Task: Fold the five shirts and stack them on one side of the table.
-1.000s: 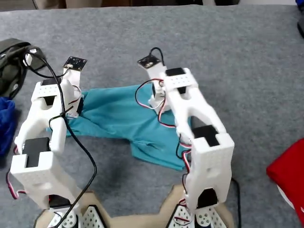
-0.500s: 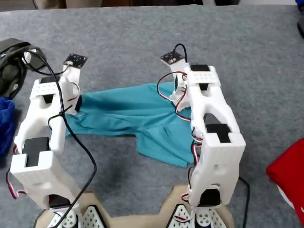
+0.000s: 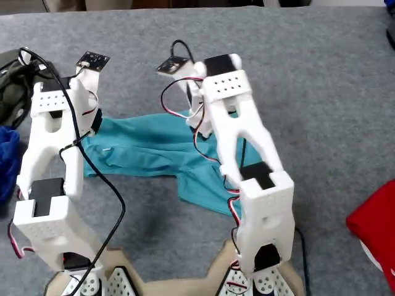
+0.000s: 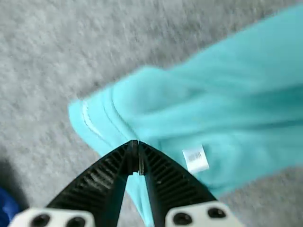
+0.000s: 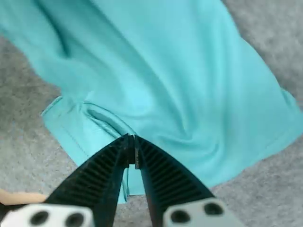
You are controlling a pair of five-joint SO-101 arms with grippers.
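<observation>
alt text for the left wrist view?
The left gripper is shut and empty above the teal shirt, which lies on the grey table. A small white tag sits on the shirt beside it.

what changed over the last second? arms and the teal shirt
The right gripper swung right, then back left and farther from the bases. The left gripper also pushed farther out. The teal fabric shirt shifted with them, and both grippers are shut and empty above it. The red cloth and blue cloth at the table's sides stayed put.
</observation>
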